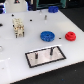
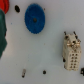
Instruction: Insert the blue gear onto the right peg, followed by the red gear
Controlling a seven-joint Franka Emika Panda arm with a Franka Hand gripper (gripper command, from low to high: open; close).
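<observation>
Nothing is done yet. The blue gear lies flat on the table, the red gear beside it at three o'clock. Both pegs at six o'clock stand bare. I cannot tell my gripper's state.

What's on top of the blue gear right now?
Nothing. The blue gear lies flat on the white table, hub and centre hole exposed. What is underneath is hidden by the gear itself.

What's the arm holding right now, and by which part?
Nothing visible in a grasp. The blue gear and the red gear both lie loose on the table; a green finger shows at the left edge of the wrist view, holding nothing.
</observation>
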